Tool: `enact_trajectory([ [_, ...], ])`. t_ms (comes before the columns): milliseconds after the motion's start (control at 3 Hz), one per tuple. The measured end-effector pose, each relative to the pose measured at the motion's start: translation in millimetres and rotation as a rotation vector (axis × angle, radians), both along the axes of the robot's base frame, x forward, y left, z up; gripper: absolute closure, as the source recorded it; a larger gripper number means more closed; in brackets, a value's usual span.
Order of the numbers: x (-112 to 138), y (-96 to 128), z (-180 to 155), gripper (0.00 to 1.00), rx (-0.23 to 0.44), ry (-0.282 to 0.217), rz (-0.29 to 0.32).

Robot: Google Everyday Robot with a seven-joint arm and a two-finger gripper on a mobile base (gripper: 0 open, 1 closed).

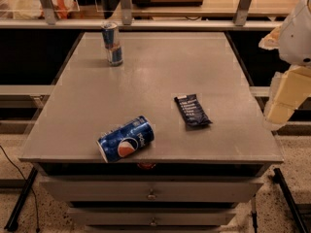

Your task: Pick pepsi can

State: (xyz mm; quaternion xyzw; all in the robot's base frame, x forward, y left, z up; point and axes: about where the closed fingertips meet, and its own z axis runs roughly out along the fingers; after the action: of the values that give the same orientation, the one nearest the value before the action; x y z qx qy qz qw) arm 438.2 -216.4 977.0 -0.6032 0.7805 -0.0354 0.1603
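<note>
The pepsi can [126, 140] lies on its side near the front edge of the grey table [160, 76], left of centre, its round red-white-blue logo facing me. My gripper [283, 100] hangs at the right edge of the view, beyond the table's right side and well apart from the can. It holds nothing that I can see.
A slimmer blue-and-silver can [112, 43] stands upright at the table's back left. A flat dark blue snack wrapper [192, 110] lies right of centre. Drawers [151, 192] sit under the tabletop. A shelf rail [146, 23] runs behind the table.
</note>
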Motion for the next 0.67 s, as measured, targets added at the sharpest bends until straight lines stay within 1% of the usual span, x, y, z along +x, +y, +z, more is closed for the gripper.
enact_trajectory([
  [333, 0.0, 0.0, 0.0, 0.0, 0.0, 0.0, 0.0],
  [667, -0.7, 4.2, 1.7, 0.0, 0.021, -0.008, 0.024],
])
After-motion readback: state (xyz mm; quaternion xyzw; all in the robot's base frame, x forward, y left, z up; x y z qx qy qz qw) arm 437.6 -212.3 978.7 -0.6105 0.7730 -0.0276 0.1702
